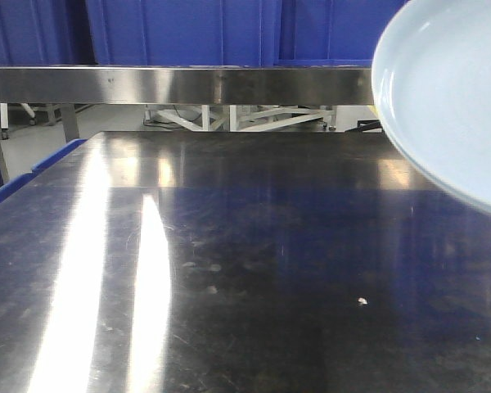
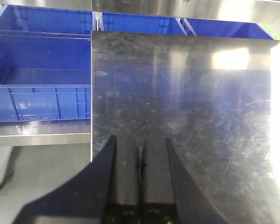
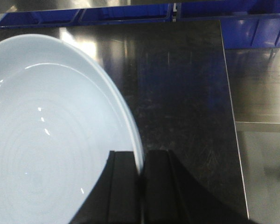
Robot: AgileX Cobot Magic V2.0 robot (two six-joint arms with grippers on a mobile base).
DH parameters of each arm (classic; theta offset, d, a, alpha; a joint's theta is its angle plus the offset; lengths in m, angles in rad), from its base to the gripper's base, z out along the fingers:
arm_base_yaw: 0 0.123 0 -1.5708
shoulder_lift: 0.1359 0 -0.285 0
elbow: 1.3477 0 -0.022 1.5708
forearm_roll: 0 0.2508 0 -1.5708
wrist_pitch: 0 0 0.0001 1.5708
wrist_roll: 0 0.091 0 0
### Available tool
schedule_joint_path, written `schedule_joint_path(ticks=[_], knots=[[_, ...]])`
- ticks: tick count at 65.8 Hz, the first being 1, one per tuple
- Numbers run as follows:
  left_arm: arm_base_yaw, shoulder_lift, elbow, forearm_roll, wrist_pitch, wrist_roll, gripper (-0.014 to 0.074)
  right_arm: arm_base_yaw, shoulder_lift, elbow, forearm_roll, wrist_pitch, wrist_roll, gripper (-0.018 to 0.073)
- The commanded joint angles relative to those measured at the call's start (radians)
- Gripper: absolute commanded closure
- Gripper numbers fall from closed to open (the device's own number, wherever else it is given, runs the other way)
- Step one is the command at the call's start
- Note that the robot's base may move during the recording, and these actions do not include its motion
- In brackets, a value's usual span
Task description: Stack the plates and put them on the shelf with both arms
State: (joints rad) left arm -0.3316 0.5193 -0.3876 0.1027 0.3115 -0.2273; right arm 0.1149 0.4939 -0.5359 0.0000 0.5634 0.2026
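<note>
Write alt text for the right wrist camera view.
The right claw grips the rim of a glossy pale bluish-white plate that fills the left of the frame, held over a dark, scuffed steel table. Blue plastic bins sit beyond the table's far edge.

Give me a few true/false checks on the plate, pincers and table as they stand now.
1. The right pincer clamps a plate by its rim. True.
2. The left pincer holds a plate too. False: it is shut on nothing.
3. The plate lies flat on the steel table. False: it is held up off the table, tilted, at the right edge of the front view.
4. Blue bins stand beside the table. True.
5. A second plate sits on the table. False: only the held one shows in any view.
</note>
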Motion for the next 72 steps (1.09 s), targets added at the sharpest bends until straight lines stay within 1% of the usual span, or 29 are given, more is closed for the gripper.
schedule_joint_path(ticks=[1, 72], knots=[[0.005, 0.001, -0.030, -0.001, -0.089, -0.010, 0.0510, -0.008, -0.019, -0.016, 0.005, -0.098, -0.003, 0.0511], [0.005, 0.001, -0.030, -0.001, -0.089, -0.010, 0.0510, -0.008, -0.022, -0.013, 0.005, -0.109, -0.003, 0.0511]])
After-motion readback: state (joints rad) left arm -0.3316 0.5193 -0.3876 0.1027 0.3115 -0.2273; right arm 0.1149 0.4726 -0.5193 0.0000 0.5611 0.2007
